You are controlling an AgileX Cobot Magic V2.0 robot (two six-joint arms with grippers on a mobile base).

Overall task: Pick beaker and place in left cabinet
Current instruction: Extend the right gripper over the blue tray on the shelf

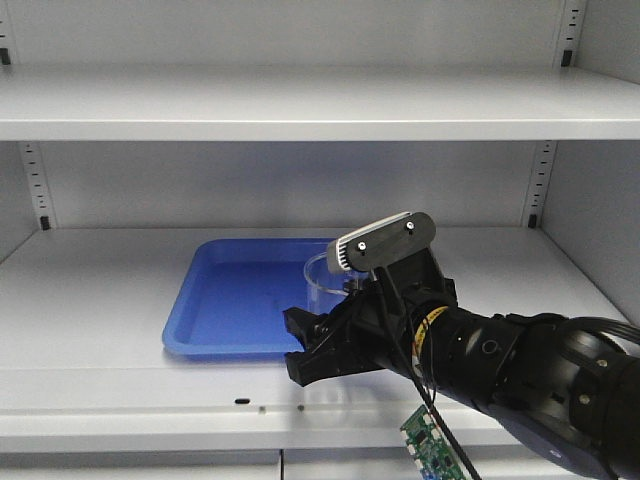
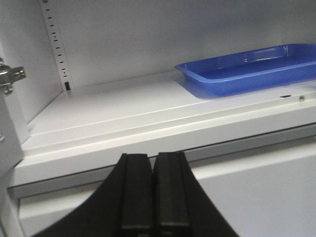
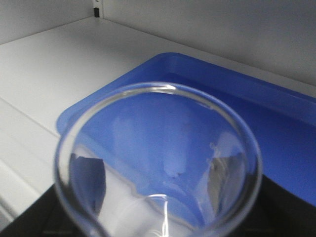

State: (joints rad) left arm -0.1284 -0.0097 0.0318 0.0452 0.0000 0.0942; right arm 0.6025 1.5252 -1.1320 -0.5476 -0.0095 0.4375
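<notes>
Above cabinet shelf [image 1: 90, 290], outstretched right hand [image 1: 300, 346] seemingly clasps the beaker [image 1: 324, 274].

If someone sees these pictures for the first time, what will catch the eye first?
The bright blue tray on the white cabinet shelf stands out most. At its right front corner, the right claw reaches in with the clear beaker between its fingers. The left claw hangs shut outside, below the shelf's front edge.

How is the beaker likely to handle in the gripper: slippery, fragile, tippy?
The beaker is clear, thin-looking glass, so it is probably fragile under a hard squeeze or a knock on the blue tray. Its smooth, glossy wall likely slips easily in a light grip. It looks empty, so it is probably light for its size.
</notes>
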